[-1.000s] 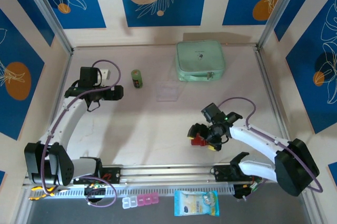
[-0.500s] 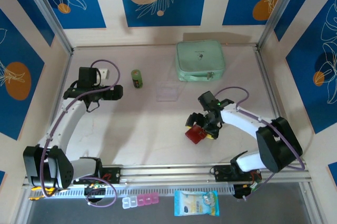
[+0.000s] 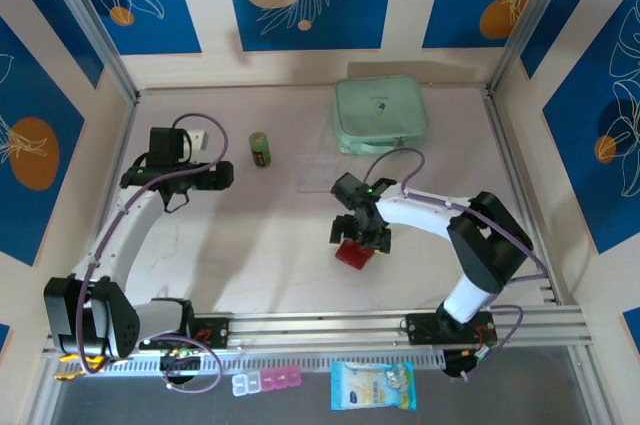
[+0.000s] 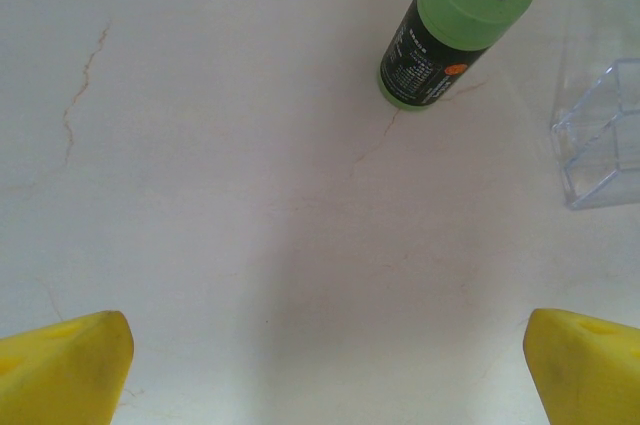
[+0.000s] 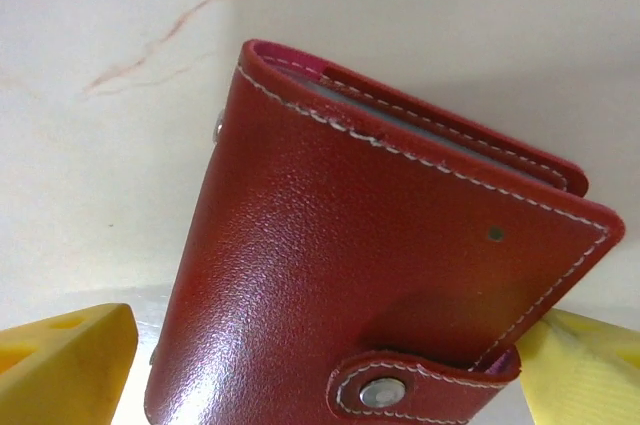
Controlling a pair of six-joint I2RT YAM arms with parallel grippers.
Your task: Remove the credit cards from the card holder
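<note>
1. Your right gripper [image 3: 358, 233]: jaws wide, straddling the red card holder [image 5: 380, 265], with a gap on one side.
2. The card holder is folded shut with its tab snapped, around the middle of the table [image 3: 270, 255].
3. Your left gripper [image 4: 325, 370]: wide apart and empty, near the green bottle [image 4: 455, 25].

The card holder [image 5: 380, 275] is cut off by the lower edge of the right wrist view, and its contents are concealed by the closed cover. A clear plastic stand [image 4: 603, 135] is cropped at the left wrist view's right edge.
</note>
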